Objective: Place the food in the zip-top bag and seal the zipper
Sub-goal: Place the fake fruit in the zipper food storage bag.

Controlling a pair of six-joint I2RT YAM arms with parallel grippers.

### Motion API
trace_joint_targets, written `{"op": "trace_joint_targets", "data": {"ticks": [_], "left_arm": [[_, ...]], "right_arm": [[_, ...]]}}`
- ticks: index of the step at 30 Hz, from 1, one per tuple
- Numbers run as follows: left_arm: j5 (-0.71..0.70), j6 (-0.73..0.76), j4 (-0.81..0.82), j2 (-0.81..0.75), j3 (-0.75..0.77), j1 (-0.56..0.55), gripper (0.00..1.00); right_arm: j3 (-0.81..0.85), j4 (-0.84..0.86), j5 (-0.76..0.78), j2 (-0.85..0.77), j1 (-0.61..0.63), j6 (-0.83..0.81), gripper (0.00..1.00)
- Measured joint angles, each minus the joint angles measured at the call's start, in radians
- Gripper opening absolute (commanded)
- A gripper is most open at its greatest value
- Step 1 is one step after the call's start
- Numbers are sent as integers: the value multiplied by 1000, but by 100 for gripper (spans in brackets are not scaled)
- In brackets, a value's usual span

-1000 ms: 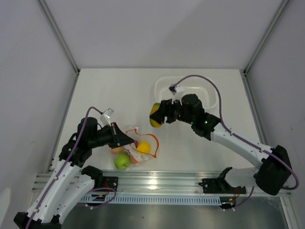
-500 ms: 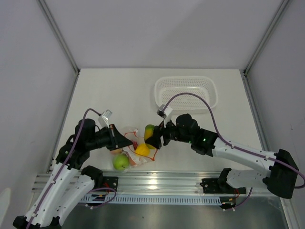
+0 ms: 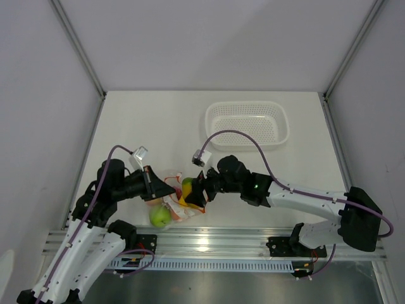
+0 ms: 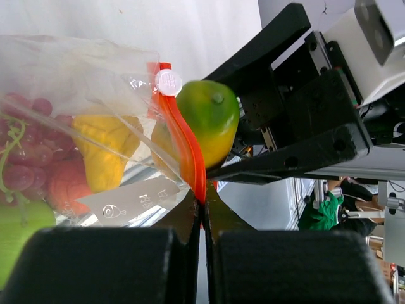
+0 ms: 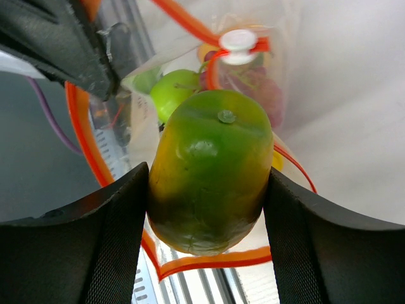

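The clear zip-top bag (image 3: 172,204) lies near the front left with its mouth held open. My left gripper (image 3: 156,183) is shut on the red-orange zipper (image 4: 190,152), pinching the strip at its fingertips (image 4: 204,201). In the bag are the grape bunch (image 4: 22,149), a yellow piece (image 4: 104,149), the peach (image 4: 63,187) and the green apple (image 3: 161,216). My right gripper (image 3: 195,191) is shut on the green-and-yellow mango (image 5: 209,171) and holds it at the bag's mouth, within the zipper loop (image 5: 209,261). The mango also shows in the left wrist view (image 4: 205,120).
The white perforated basket (image 3: 248,124) stands at the back right. The zipper's white slider (image 5: 238,40) sits at the far end of the bag's mouth. An aluminium rail (image 3: 209,240) runs along the table's near edge, close to the bag.
My right arm has carried the mango from beside the basket down and to the left, up to the bag's mouth. My left gripper has kept its hold on the zipper, shifting slightly.
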Motion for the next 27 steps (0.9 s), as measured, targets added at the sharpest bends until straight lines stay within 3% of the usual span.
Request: {"op": "trace_joint_targets", "data": {"ticks": [3, 14, 19, 23, 27], "left_arm": [[5, 1, -6, 5, 2, 0, 0], [31, 19, -18, 31, 21, 0, 1], [34, 20, -39, 22, 34, 0, 0], [36, 19, -43, 11, 44, 0, 0], [36, 19, -50, -1, 44, 0, 1]], "right_arm": [[0, 0, -19, 1, 15, -18, 31], [33, -33, -107, 18, 32, -87, 50], [92, -34, -126, 110, 32, -87, 68], [143, -63, -117, 167, 32, -84, 99], [182, -101, -83, 193, 32, -88, 99]]}}
